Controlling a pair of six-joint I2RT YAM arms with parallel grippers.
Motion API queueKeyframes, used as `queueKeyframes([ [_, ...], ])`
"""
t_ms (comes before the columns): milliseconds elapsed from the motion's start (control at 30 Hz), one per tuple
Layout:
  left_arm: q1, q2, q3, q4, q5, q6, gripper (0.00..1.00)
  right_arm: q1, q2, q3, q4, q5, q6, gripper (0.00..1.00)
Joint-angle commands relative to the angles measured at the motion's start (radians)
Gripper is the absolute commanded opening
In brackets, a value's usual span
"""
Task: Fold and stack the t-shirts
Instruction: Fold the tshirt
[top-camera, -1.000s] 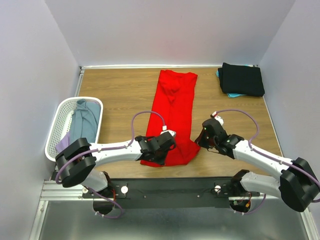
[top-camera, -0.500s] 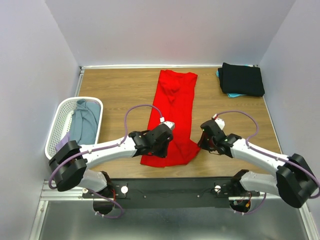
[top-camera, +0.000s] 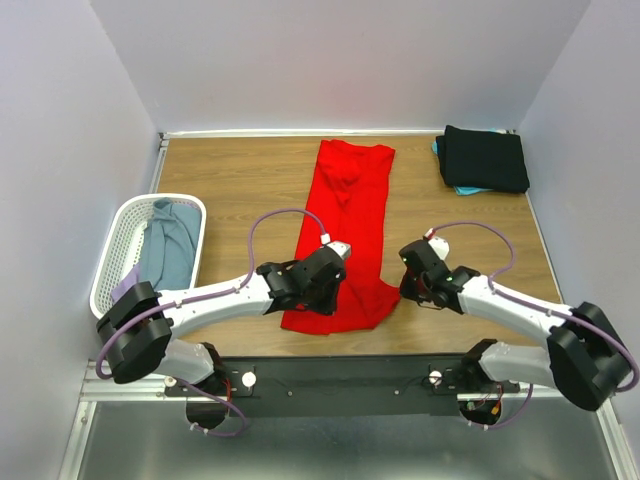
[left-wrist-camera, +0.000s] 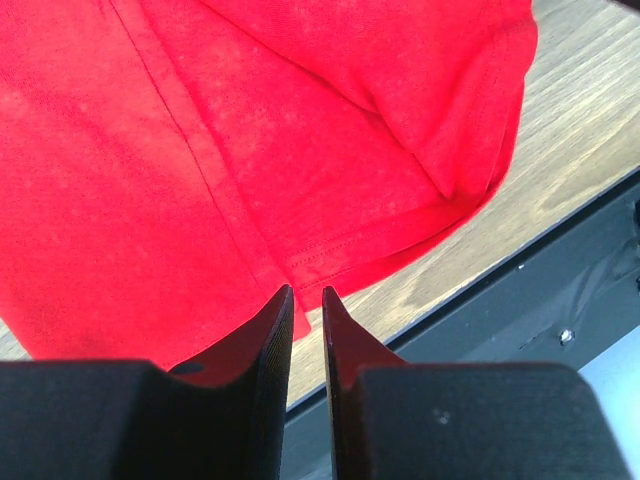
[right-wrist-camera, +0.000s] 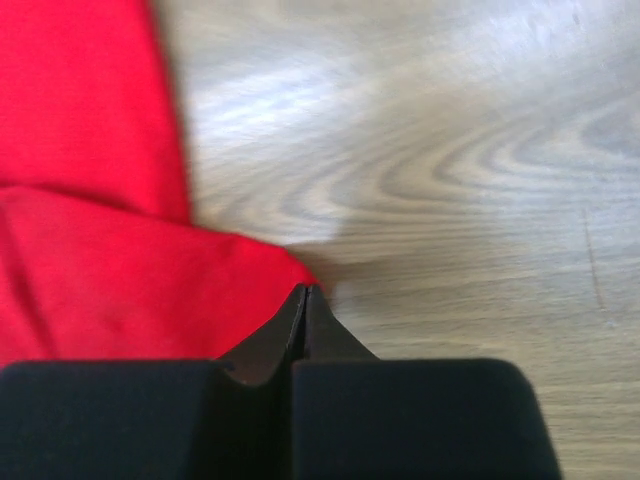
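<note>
The red t-shirt (top-camera: 350, 215) lies as a long narrow strip down the middle of the table, its hem end toward the arms. My left gripper (top-camera: 317, 297) hovers over that hem (left-wrist-camera: 330, 245). Its fingers (left-wrist-camera: 278, 330) stand a narrow slit apart with nothing between them. Just off the strip's near right corner (right-wrist-camera: 270, 262), my right gripper (top-camera: 407, 280) is shut. Its tips (right-wrist-camera: 305, 288) meet at the edge of the red cloth, and no cloth shows between them. A folded black shirt (top-camera: 485, 158) rests on a teal one (top-camera: 462, 189) at the far right corner.
A white mesh basket (top-camera: 118, 228) at the left edge holds a grey-blue shirt (top-camera: 168, 245) and a lavender one (top-camera: 125, 285). The table's near edge and a black rail (left-wrist-camera: 520, 300) run just beyond the red hem.
My left arm has lifted slightly, its gripper now a little farther up the hem end. The right gripper has edged to the right at the red corner. The shirt lies as before.
</note>
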Motion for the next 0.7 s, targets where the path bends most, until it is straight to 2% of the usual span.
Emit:
queueKeyframes([
  [0, 0.009, -0.031, 0.013, 0.014, 0.012, 0.003, 0.25, -0.002, -0.099, 0.010, 0.010, -0.065, -0.034, 0.01],
  [167, 0.079, -0.066, -0.012, 0.023, 0.020, -0.006, 0.24, 0.004, -0.229, 0.013, 0.003, -0.163, -0.040, 0.00],
  [400, 0.202, -0.115, -0.041, 0.038, 0.070, 0.010, 0.23, 0.042, -0.257, 0.038, -0.019, -0.232, -0.019, 0.00],
  [667, 0.306, -0.095, -0.056, 0.058, 0.109, 0.041, 0.22, 0.274, -0.136, 0.161, -0.001, -0.150, 0.064, 0.00],
])
